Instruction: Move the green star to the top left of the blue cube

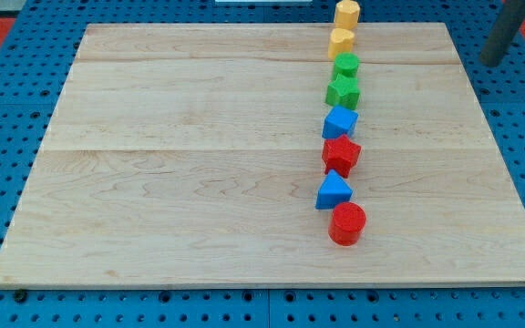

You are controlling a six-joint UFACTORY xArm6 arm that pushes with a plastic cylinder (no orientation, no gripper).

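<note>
Pale wooden board (199,182) on a blue pegboard (7,55) fills the view, and eight blocks stand on it in a near-straight line running from the view's top down toward its bottom, right of the board's middle.

Taking the blue cube (340,121) as landmark: the green star (343,91) sits directly above it, touching or very nearly so. Above the star is a green cylinder (345,66), then a yellow block (341,41), and a yellow hexagon (346,14) at the board's top edge. Below the cube come a red star (341,154), a blue triangle (333,191) and a red cylinder (346,223).

A dark rod (507,29) slants in at the view's top right, well apart from the cube and beyond the board's edge. Its lower end looks to be about at (490,62), though I cannot be sure that is my tip; there is no hand or jaw to open or close, and nothing is touched.

By my judgement the task is not yet begun. The star is above the cube but not to its left, so it has to be pushed toward the view's left and kept slightly above. The tight line is the risk: a push from the right could drag the green cylinder or the cube along.
</note>
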